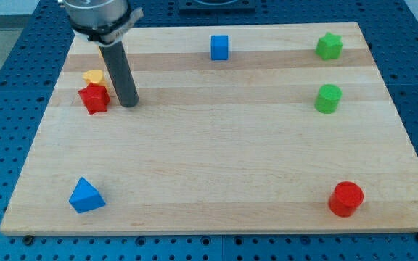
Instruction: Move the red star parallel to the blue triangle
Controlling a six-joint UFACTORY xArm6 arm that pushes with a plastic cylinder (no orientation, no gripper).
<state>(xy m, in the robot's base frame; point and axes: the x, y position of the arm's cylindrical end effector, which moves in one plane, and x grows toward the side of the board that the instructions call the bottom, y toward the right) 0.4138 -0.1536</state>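
Note:
The red star [93, 98] lies at the board's upper left, touching a yellow block [93, 75] just above it. My tip [128, 104] stands just to the right of the red star, a small gap away. The blue triangle [85, 196] lies at the lower left, well below the red star.
A blue cube [219, 47] sits at the top middle. A green star [329, 46] is at the top right, a green cylinder [328, 98] below it, and a red cylinder [346, 199] at the lower right. The wooden board [216, 145] rests on a blue perforated table.

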